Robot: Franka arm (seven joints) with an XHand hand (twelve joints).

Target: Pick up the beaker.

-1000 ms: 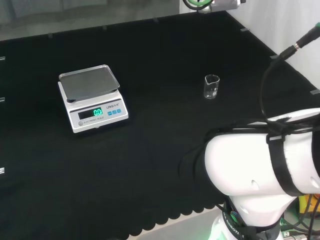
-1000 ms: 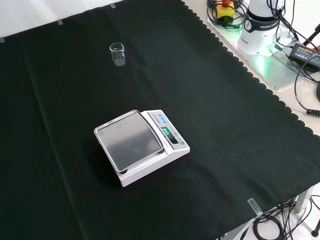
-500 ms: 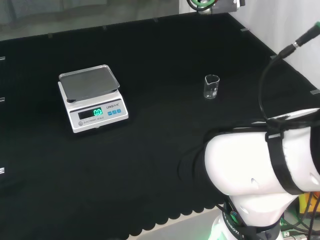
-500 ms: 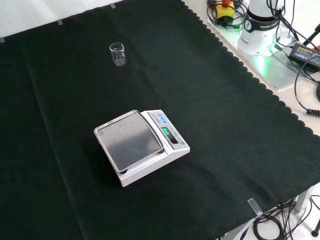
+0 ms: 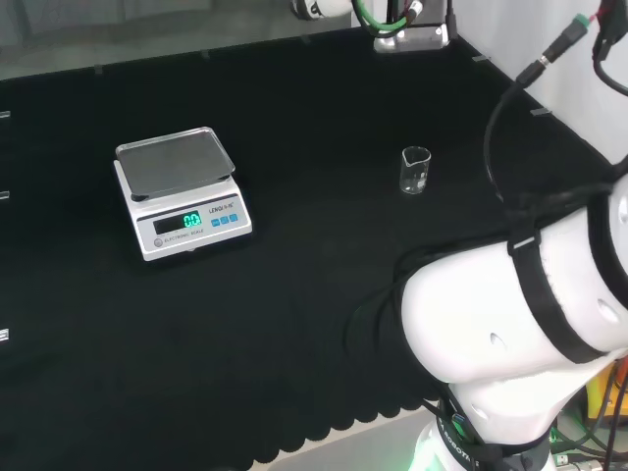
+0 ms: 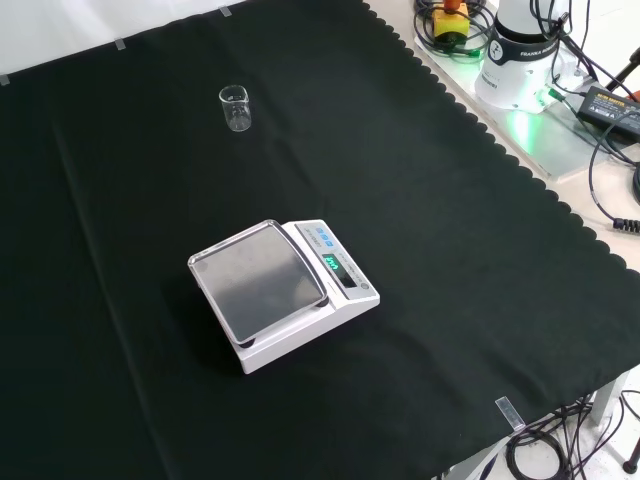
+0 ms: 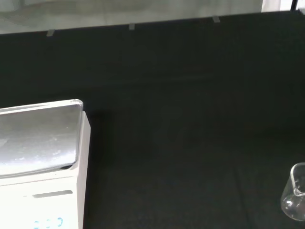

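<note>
Head view: the beaker (image 5: pixel 416 170) is standing upright and alone on the black surface (image 5: pixel 294 294), well apart from the scale (image 5: pixel 182 191), to its right. Hand's state: cannot tell. The approach is just beginning, I judge. Best to be coming in level with the glass wall, closing around its middle, avoiding tipping so light a piece.

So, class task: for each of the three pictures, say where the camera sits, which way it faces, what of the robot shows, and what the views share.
Head view: behind and above the arm's base, looking over white arm links at the bench.
Front view: opposite side, looking down on the cloth; robot base at top right.
Wrist view: high, looking down at the cloth.
Shared: beaker and scale.
</note>
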